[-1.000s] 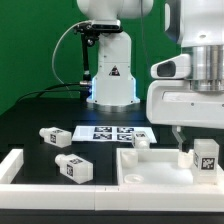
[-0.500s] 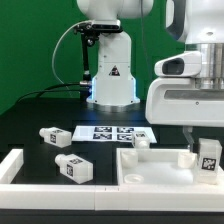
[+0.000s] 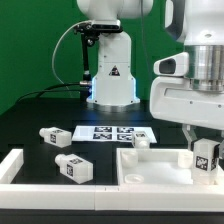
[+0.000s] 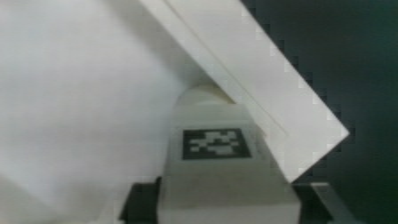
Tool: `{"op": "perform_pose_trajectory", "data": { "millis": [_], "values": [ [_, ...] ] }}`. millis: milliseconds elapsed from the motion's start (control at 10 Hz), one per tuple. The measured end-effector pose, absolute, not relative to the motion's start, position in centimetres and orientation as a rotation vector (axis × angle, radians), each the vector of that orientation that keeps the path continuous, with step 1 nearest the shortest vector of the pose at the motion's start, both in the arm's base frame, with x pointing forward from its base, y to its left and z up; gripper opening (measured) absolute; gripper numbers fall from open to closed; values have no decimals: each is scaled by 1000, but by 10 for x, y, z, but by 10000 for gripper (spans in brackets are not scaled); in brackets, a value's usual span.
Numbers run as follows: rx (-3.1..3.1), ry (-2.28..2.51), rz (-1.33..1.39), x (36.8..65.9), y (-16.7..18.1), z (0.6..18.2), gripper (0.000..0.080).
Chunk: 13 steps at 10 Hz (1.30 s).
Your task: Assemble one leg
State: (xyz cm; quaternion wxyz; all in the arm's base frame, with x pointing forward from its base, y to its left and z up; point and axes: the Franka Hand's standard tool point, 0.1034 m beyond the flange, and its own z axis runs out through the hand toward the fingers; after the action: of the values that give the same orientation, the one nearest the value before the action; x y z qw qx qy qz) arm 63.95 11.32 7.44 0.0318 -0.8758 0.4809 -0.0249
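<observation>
Up close, fingers (image 4: 217, 203) clamping the leg (image 4: 221, 140) (tag visible), exterior view adding three loose legs (image 3: 55, 135).

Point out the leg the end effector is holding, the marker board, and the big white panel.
held leg (image 3: 207, 155): exterior view, on its tagged face.
marker board (image 3: 113, 132): exterior view, on its middle tags.
white panel (image 3: 160, 168): exterior view, on its bare floor.
</observation>
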Motion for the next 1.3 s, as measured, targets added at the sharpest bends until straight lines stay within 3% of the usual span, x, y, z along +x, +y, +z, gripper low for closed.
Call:
{"op": "perform_pose_trajectory", "data": {
  "millis": [200,500,600,700,800,900,1300],
  "values": [
    [-2333,1935,-27,640,113,74,289],
    [-2215,2049,-18,639,113,73,289],
    [-2274,1982,-26,640,114,73,365],
    [-2421,1806,-41,641,119,74,365],
    [-2637,1496,-53,643,121,77,560],
    [-2759,1251,-63,644,121,76,622],
    [-2924,874,-91,644,117,76,648]
  ]
}}
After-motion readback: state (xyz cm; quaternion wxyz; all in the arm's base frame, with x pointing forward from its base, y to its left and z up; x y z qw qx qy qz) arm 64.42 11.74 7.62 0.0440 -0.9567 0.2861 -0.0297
